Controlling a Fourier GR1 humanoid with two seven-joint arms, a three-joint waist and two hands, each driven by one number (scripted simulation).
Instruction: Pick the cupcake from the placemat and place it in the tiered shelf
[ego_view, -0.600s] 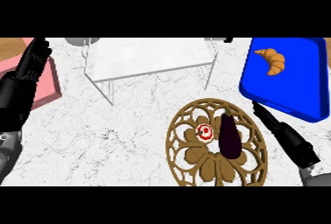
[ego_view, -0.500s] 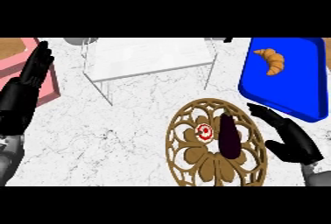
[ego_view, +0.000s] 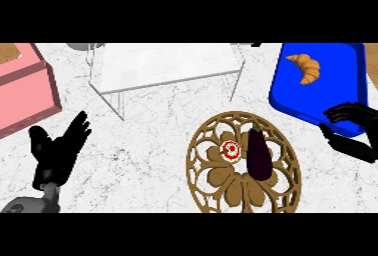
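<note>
Brown and ornate, our round openwork placemat (ego_view: 244, 162) lies on the white marbled surface (ego_view: 148, 150). On it we see the small cupcake (ego_view: 230, 151) with red-and-white top, left of centre, and just to its right a long dark eggplant (ego_view: 258, 155). Behind stands the white tiered shelf (ego_view: 166, 65) on thin legs. Our left robot hand (ego_view: 59, 150) shows at lower left, fingers straight and spread, holding nothing. Our right robot hand (ego_view: 351, 130) sits at the right edge over the rim of the blue tray (ego_view: 325, 100), fingers curled around nothing. A croissant (ego_view: 306, 67) rests on that tray. A pink box (ego_view: 26, 90) sits far left.
</note>
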